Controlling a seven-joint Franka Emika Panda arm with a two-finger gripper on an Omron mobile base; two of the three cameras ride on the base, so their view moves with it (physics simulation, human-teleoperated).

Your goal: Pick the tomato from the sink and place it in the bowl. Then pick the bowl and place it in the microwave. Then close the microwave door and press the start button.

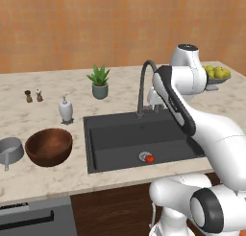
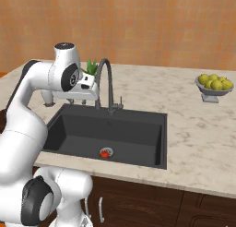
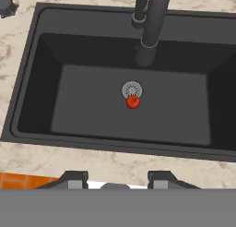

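The claw [image 3: 115, 179] hangs above the sink [image 3: 27, 83], its two dark fingertips [image 3: 73, 179] spread apart with nothing between them: it is open and empty. In the right base view the claw [image 2: 78, 99] sits high over the sink's left part, just left of the tap [image 2: 107, 83]. In the hand view the tap [image 3: 150, 27] stands between the claw and the far rim.

The tomato [image 3: 133, 102] lies on the sink floor, touching the near edge of the round drain [image 3: 132, 90], well below the claw. In the left base view the tomato [image 1: 150, 159] lies by the drain [image 1: 143, 156] near the front wall of the sink [image 1: 96, 148]; in the right base view the tomato [image 2: 105, 153] sits on the drain [image 2: 107, 151] toward the front of the sink [image 2: 156, 143].

On the counter [image 1: 48, 177] to the left of the sink stands the brown bowl [image 1: 49, 147], upright. Just left of it lies a grey pan [image 1: 10, 150]. Behind the bowl stands a soap bottle [image 1: 66, 109]; farther back are two shakers [image 1: 33, 95] and a potted plant [image 1: 99, 81].

To the right of the sink, well apart, a fruit dish [image 2: 214, 85] with yellow fruit stands on the counter [image 2: 193, 143].
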